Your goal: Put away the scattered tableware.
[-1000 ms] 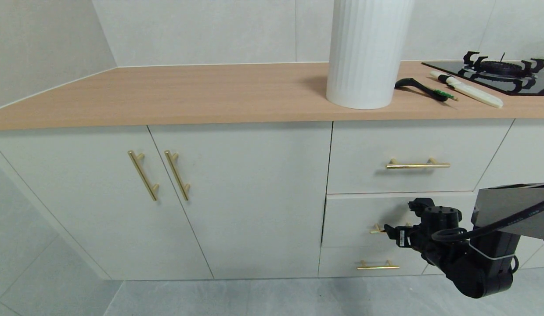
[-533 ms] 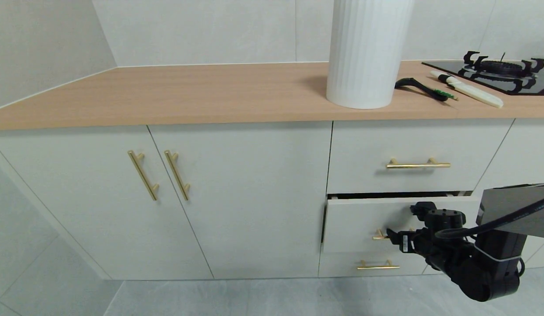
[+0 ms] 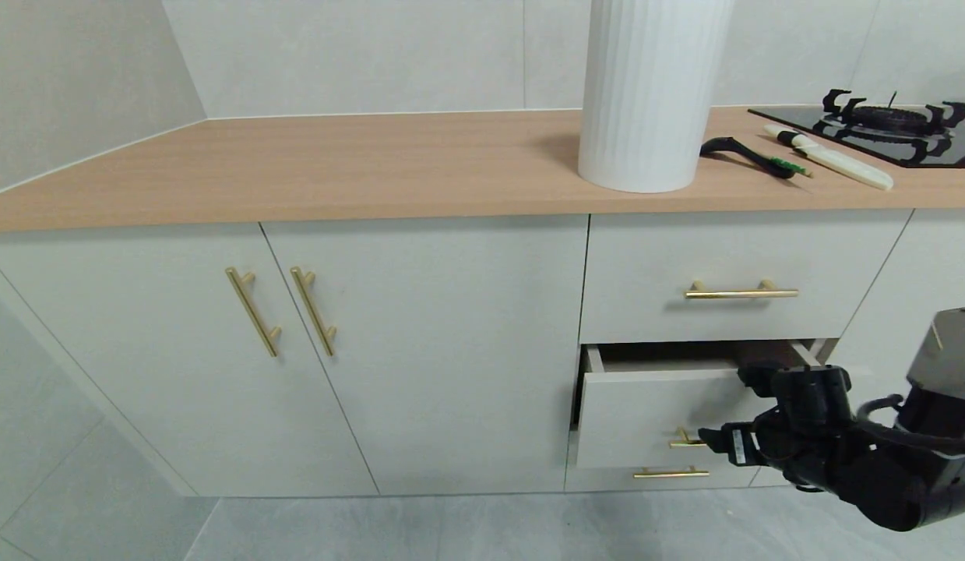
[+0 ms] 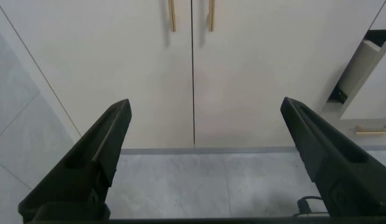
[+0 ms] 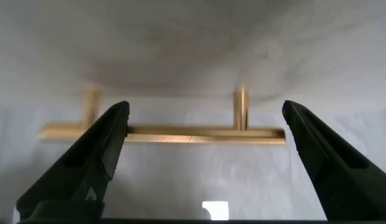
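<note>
Nearest, the left gripper point(image 4: 202, 143) is held low before the cupboard doors point(image 4: 193, 74), its fingers set wide apart and nothing between them. The right gripper point(image 5: 202, 149) is placed at the brass handle point(image 5: 162, 134) of the middle drawer point(image 3: 646, 405). Its fingers are likewise spread, with the bar lying across the gap between them and not pinched; whether the bar is hooked from behind cannot be told. The middle drawer is seen partly drawn out, a dark gap showing under the top drawer point(image 3: 731, 265), and what is inside cannot be made out. Farther back, on the wooden countertop point(image 3: 334, 164), a black-handled utensil point(image 3: 751, 158) and a cream-coloured utensil point(image 3: 832, 160) are left lying side by side between a tall white ribbed cylinder point(image 3: 649, 93) and the gas hob point(image 3: 891, 125). The task is judged to be at an early stage: storage is being opened, and both utensils are yet to be picked up and stowed.
</note>
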Robot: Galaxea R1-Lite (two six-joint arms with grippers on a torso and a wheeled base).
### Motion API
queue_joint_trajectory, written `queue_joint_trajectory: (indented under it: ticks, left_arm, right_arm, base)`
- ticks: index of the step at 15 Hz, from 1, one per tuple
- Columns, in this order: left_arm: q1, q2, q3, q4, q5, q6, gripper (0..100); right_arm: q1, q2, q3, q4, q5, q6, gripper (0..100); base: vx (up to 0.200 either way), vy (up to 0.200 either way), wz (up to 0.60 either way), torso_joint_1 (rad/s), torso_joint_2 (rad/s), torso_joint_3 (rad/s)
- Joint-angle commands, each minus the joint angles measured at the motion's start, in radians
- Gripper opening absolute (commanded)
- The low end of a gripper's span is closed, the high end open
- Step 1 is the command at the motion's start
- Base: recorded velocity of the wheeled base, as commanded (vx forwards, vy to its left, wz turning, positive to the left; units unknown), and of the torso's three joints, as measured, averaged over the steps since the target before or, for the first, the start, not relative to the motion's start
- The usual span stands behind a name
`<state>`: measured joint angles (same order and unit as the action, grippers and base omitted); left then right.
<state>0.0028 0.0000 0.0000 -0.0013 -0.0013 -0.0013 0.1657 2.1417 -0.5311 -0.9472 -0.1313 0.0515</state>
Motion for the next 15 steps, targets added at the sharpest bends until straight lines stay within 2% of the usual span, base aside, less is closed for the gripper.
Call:
queue_joint_trajectory:
  ticks: [1, 3, 6, 8, 11, 13, 15]
  left_arm:
    - [0.000, 0.000, 0.000, 0.000, 0.000, 0.000, 100]
    - [0.000, 0.002, 0.000, 0.000, 0.000, 0.000, 100]
    - [0.000, 0.002, 0.000, 0.000, 0.000, 0.000, 100]
    - [0.000, 0.002, 0.000, 0.000, 0.000, 0.000, 100]
    - [0.000, 0.002, 0.000, 0.000, 0.000, 0.000, 100]
    - [0.000, 0.002, 0.000, 0.000, 0.000, 0.000, 100]
    - [0.000, 0.002, 0.000, 0.000, 0.000, 0.000, 100]
  right_arm:
    - [0.015, -0.367, -0.006, 0.288, 0.062, 0.001, 100]
    - [0.060, -0.526, -0.038, 0.439, 0.075, 0.001, 100]
    - [0.118, -0.594, -0.040, 0.438, 0.064, 0.005, 100]
    - [0.121, -0.568, -0.040, 0.423, 0.065, 0.008, 100]
    - [0.121, -0.467, -0.029, 0.297, 0.044, 0.013, 100]
    - [0.124, -0.359, -0.012, 0.159, -0.030, 0.013, 100]
    - [0.124, -0.302, -0.010, 0.056, -0.048, 0.016, 100]
  base:
    - [0.000, 0.000, 0.00, 0.000, 0.00, 0.000]
    - [0.000, 0.000, 0.00, 0.000, 0.00, 0.000]
    - [0.000, 0.000, 0.00, 0.000, 0.00, 0.000]
    - [0.000, 0.000, 0.00, 0.000, 0.00, 0.000]
    - [0.000, 0.000, 0.00, 0.000, 0.00, 0.000]
    - [0.000, 0.000, 0.00, 0.000, 0.00, 0.000]
    - [0.000, 0.000, 0.00, 0.000, 0.00, 0.000]
